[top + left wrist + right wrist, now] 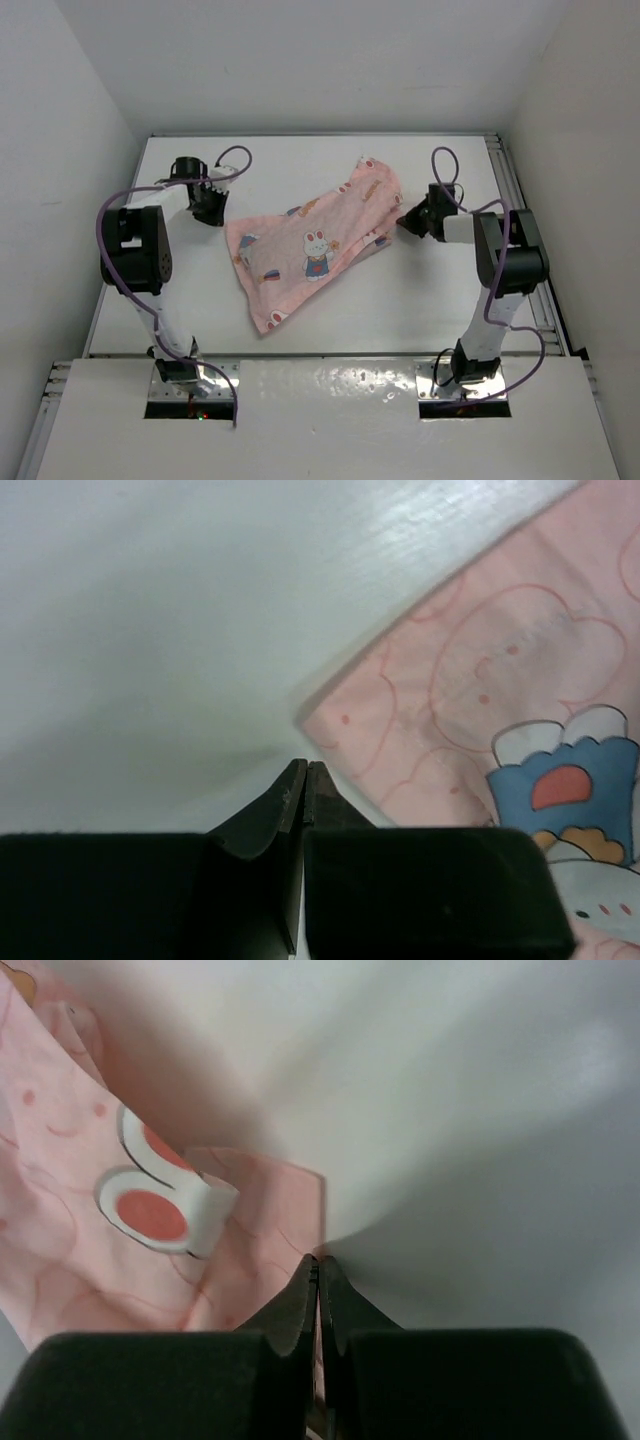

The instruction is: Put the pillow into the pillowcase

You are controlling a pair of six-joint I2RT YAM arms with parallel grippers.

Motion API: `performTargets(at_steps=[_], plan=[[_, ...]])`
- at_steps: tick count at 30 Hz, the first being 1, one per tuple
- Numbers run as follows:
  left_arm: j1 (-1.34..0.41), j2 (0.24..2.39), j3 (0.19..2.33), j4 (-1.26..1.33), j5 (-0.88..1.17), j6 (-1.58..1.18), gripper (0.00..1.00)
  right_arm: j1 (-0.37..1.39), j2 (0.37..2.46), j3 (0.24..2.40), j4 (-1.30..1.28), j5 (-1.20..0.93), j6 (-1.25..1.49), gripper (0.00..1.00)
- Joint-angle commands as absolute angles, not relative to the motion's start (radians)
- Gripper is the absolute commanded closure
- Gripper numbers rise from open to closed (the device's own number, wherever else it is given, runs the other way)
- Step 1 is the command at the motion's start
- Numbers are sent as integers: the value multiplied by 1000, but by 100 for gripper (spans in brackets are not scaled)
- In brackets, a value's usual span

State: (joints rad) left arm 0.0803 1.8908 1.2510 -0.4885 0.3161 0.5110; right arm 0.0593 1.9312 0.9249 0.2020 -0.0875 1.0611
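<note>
Robot lab cell, white table [300,170] boxed by plain white walls [70,130], cabled arms [135,250] bolted at edge

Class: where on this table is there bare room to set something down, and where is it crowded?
Bare: the far strip of table beyond the pillowcase, and the near-right patch beside the right arm. Crowded: the middle, left pincer to right pincer.

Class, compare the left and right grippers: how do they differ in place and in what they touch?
The left gripper sits just off the pillowcase's left corner; the right gripper is at its right edge. The left fingers close on nothing, over bare table; the right fingers pinch the fabric's edge. Both are shut and low over the table.
</note>
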Motion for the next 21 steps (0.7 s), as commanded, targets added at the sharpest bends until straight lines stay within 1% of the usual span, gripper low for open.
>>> performTargets(at_steps=[1,2,3,4,5,7,8,11,13,14,15,16,17,19,21], plan=[[112,1928,1336,-417,262,515,100,20,1864,761,260,-3,1124,100],[115,1951,1348,-416,253,518,100,8,1782,712,288,-3,1124,100],[115,1963,1367,-416,238,528,100,5,1735,619,337,23,1126,100],[115,1976,1397,-410,221,531,100,-42,1688,577,350,28,1121,100],[115,2002,1411,-405,209,531,100,-58,1593,536,354,26,1115,100],[115,2026,1460,-396,195,531,100,-102,1490,424,362,20,1103,100],[112,2049,1477,-393,189,529,100,-118,1391,357,362,12,1100,100],[97,2094,1560,-449,201,522,100,-159,1248,273,365,-24,1092,100],[92,2097,1609,-567,270,538,100,-163,1242,294,348,-73,1022,100],[92,2079,1609,-607,294,552,88,-155,1255,369,271,-81,965,82],[97,2060,1580,-665,355,564,77,-137,1303,418,227,-84,938,71],[106,2012,1554,-685,383,589,57,-123,1336,466,185,-78,916,60],[109,1990,1522,-698,405,600,50,-98,1365,553,129,-68,884,57],[121,1912,1421,-706,442,620,37,-75,1465,624,106,-22,877,56],[123,1855,1330,-684,431,618,32,-52,1575,713,106,-8,891,56]])
